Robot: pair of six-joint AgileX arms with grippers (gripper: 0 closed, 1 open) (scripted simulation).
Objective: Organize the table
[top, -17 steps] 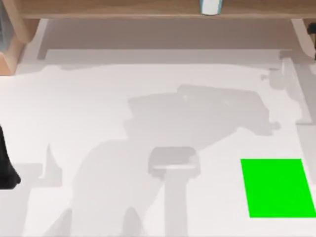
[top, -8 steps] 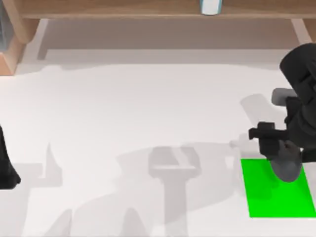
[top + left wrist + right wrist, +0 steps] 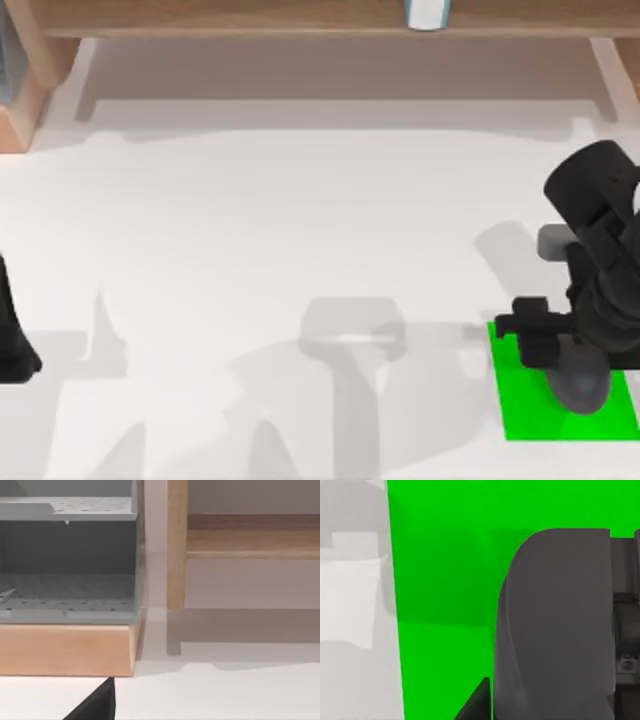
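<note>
Right end effector (image 3: 578,372) hangs over the green patch (image 3: 520,415) at the lower right of the top view, carrying a dark grey object (image 3: 555,625) that looks like a computer mouse; the fingers appear closed around it, though the wrist view shows little of them. A second ago the arm was out of frame and only its shadow lay on the surface (image 3: 300,230); half a second ago it stood higher in the frame, at the patch's upper edge. It has since come down over the patch, so the placing step seems close, with release probably next.

The surface spreads white across the whole top view, with the wooden shelf frame (image 3: 250,18) along the upper edge. A grey tray rack (image 3: 67,555) sits beside the frame's post. The left arm (image 3: 12,330) is parked at the left edge.
</note>
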